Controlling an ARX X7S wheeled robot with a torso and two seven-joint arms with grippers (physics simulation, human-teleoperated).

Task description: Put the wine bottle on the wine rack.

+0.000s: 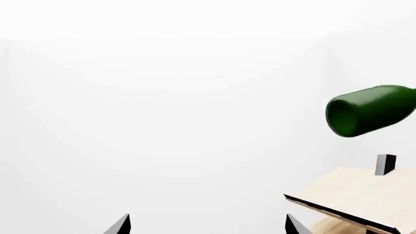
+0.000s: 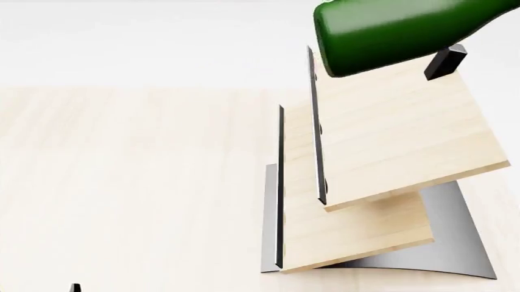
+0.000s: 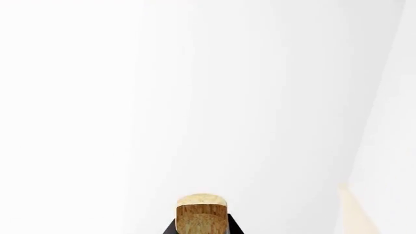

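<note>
The wine bottle (image 2: 398,30) is dark green and lies nearly level in the air, just above the top board of the wine rack (image 2: 398,140), close to the rack's black block (image 2: 444,62). Its base end also shows in the left wrist view (image 1: 370,111), above the rack's board (image 1: 364,195). In the right wrist view my right gripper (image 3: 202,230) is shut on the bottle's top, with dark fingers on both sides of the tan cork (image 3: 202,212). My left gripper (image 1: 208,229) is open and empty, to the left of the rack.
The rack stands on a curved grey metal base (image 2: 463,249) on a pale wood tabletop (image 2: 122,182). Dark metal strips (image 2: 281,182) edge the rack's boards. A white wall lies behind.
</note>
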